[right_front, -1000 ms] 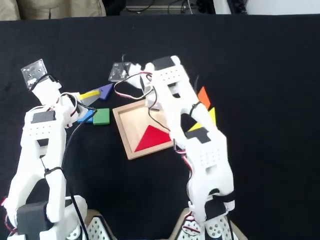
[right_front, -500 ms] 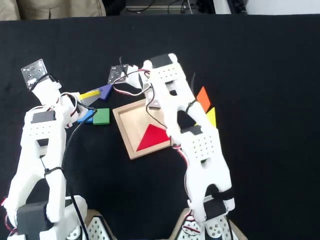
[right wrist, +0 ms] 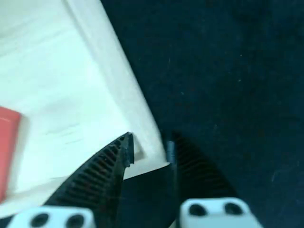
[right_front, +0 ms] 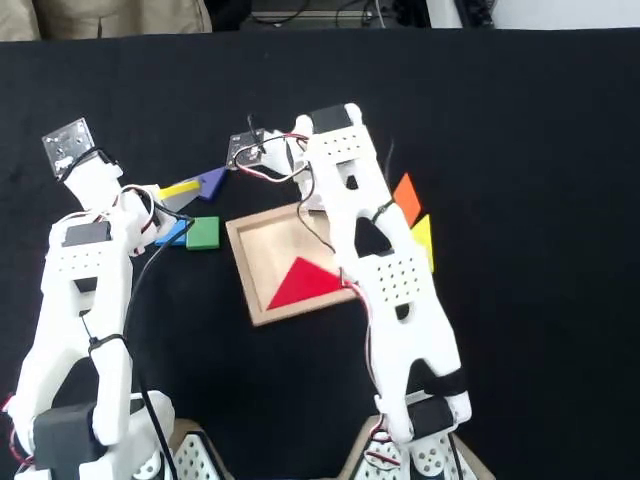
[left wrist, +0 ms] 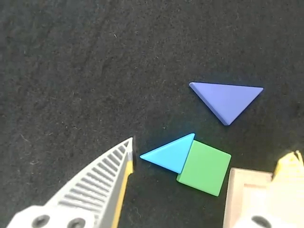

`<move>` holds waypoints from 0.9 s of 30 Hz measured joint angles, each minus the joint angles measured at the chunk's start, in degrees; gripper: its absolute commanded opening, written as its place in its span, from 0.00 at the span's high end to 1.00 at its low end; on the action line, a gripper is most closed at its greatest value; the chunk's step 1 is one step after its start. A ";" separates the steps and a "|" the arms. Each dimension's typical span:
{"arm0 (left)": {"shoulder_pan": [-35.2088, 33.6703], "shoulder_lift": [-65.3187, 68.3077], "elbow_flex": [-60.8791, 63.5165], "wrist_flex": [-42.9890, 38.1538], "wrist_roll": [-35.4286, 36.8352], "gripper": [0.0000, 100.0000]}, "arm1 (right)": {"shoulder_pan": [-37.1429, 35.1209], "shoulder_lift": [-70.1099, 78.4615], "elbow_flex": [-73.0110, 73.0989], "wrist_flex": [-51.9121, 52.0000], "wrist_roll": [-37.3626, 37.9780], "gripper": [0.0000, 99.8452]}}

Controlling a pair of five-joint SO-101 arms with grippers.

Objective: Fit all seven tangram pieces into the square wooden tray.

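High view: the wooden tray (right_front: 258,250) lies between the arms, with a red triangle (right_front: 305,283) inside. Left wrist view: the left gripper (left wrist: 210,151) gapes wide over the touching blue triangle (left wrist: 170,153) and green square (left wrist: 205,167), with a purple triangle (left wrist: 228,99) nearby. Right wrist view: the right gripper (right wrist: 148,147) pinches the tray's wall near a corner.

Black cloth (right_front: 520,120) over table; beige object (right_front: 100,15) past far-left edge; white surface (right_front: 570,12) far right.
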State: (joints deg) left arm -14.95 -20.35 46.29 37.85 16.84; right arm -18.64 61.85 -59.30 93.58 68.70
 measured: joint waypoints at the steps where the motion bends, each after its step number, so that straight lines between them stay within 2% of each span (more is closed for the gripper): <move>1: 0.00 0.00 0.00 0.00 0.00 0.56 | 0.00 0.79 -1.41 0.97 0.00 0.99; 7: 0.00 0.00 0.00 0.00 0.00 0.56 | 0.70 3.78 -7.38 5.36 0.35 0.99; 15: 0.00 0.00 0.00 0.00 0.00 0.56 | 6.33 3.96 -8.18 5.36 -0.18 0.99; 23: 0.00 0.00 0.00 0.00 0.00 0.56 | 6.68 3.96 -8.18 5.36 -0.26 0.99; 27: 0.00 0.00 0.00 0.00 0.00 0.56 | 6.68 3.96 -8.26 5.54 4.75 0.99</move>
State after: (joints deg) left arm -14.95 -20.35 46.29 37.85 16.84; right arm -11.96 65.80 -67.56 99.12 73.45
